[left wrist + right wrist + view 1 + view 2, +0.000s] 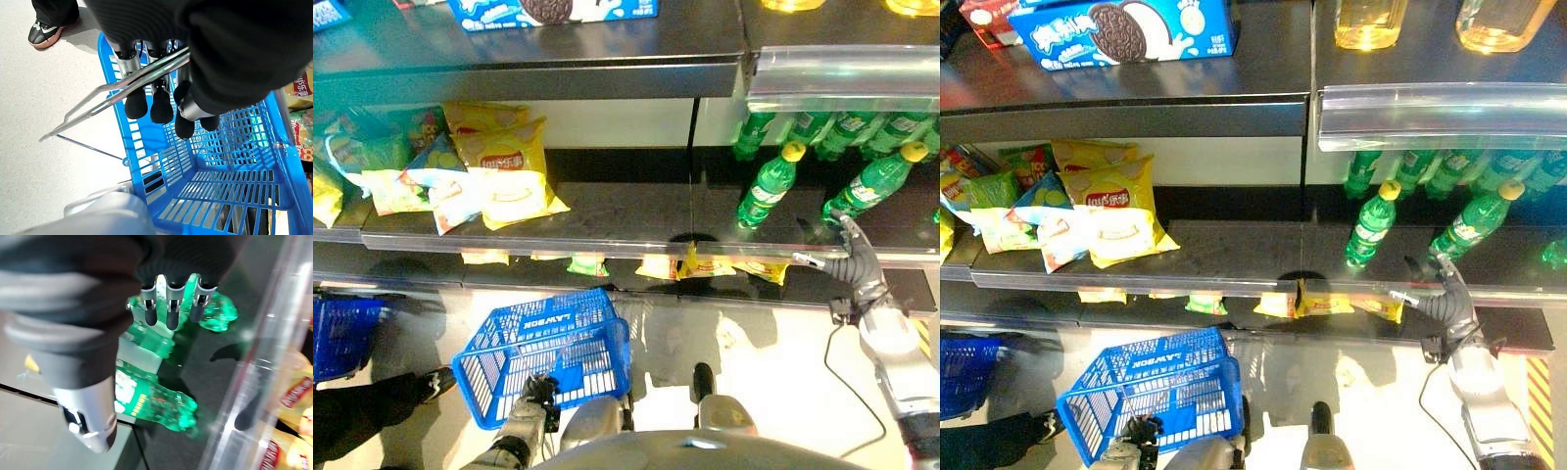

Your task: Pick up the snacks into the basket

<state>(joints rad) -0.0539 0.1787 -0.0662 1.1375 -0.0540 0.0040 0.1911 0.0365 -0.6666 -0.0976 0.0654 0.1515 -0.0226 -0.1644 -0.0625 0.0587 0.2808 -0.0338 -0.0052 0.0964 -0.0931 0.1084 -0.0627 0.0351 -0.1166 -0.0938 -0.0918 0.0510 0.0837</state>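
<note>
Yellow chip bags (509, 174) and other snack packets (406, 176) lie on the middle shelf at the left. A blue wire basket (558, 345) hangs low in front of the shelves. My left hand (536, 394) is shut on the basket's metal handle (122, 85), with its dark-tipped fingers (161, 105) curled over the bar. The basket's inside (230, 191) holds nothing. My right hand (847, 247) is raised at the front edge of the middle shelf on the right, open, its fingers (168, 308) straight in front of green bottles (161, 406) and holding nothing.
Green bottles with yellow caps (769, 186) fill the right half of the middle shelf. A blue cookie box (1126, 31) sits on the top shelf. Small yellow packets (705, 264) lie on the lower shelf. A second blue basket (342, 335) and a person's shoe (44, 33) are at the left.
</note>
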